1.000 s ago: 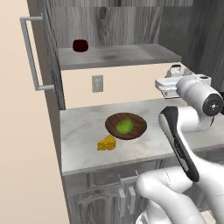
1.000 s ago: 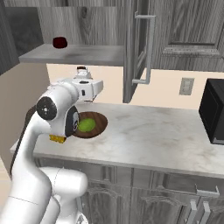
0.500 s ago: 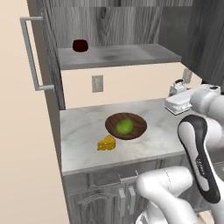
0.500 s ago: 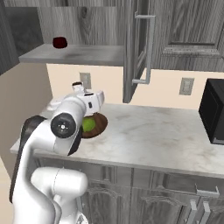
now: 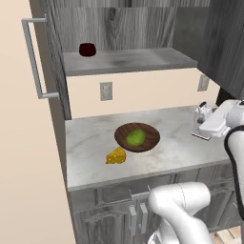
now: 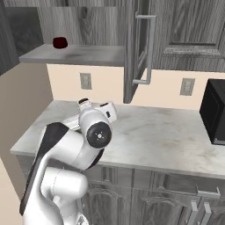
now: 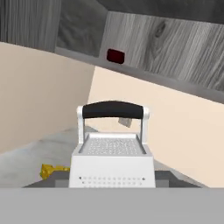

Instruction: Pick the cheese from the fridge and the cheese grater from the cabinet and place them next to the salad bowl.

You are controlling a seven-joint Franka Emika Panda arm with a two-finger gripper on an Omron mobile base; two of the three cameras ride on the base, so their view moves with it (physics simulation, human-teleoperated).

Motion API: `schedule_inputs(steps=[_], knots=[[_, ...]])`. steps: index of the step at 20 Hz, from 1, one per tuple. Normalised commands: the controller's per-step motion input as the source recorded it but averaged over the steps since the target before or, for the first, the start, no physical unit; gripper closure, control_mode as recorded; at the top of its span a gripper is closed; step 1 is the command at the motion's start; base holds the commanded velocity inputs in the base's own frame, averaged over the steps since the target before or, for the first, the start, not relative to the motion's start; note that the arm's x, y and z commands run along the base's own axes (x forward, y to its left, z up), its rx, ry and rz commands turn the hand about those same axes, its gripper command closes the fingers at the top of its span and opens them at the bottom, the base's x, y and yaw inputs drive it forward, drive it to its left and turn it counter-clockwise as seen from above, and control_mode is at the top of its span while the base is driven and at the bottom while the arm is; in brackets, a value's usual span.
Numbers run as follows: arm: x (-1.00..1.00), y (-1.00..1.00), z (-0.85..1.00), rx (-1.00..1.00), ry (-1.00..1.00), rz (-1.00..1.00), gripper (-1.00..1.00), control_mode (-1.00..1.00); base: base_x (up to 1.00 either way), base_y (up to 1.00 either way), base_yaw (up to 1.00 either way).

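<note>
Hand view: the cheese grater [image 7: 112,151] sits directly ahead of the tool, upright, its dark top handle level, with the finger tips hidden below it. The tool appears clenched on the cheese grater's body. In the left base view the cheese grater [image 5: 204,114] is carried low over the table [image 5: 90,152], well to the right of the salad bowl [image 5: 137,137]. The cheese [image 5: 116,156] lies just beside the salad bowl, at its front left.

Risks, as judged:
- A grip on tapered walls may slip during a fast swing, and the cheese grater then drops onto the table.
- A low approach path may strike the salad bowl rim or push the cheese.
- Release while tilted may topple the cheese grater.

Arm pose: the forearm reaches right of the salad bowl, wrist roughly level, the tool [image 5: 212,126] pointing back toward the salad bowl and the cabinet [image 5: 125,60] shelf above.
</note>
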Motion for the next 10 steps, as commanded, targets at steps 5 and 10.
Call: schedule_inputs(steps=[5,10], knots=[[-0.02,-0.04,-0.96,-0.16,-0.02,0.24,1.0,-1.0,0.0,0.0,0.0],[0.13,-0.1,-0.71,-0.01,-0.02,0.2,1.0,-1.0,0.0,0.0,0.0]])
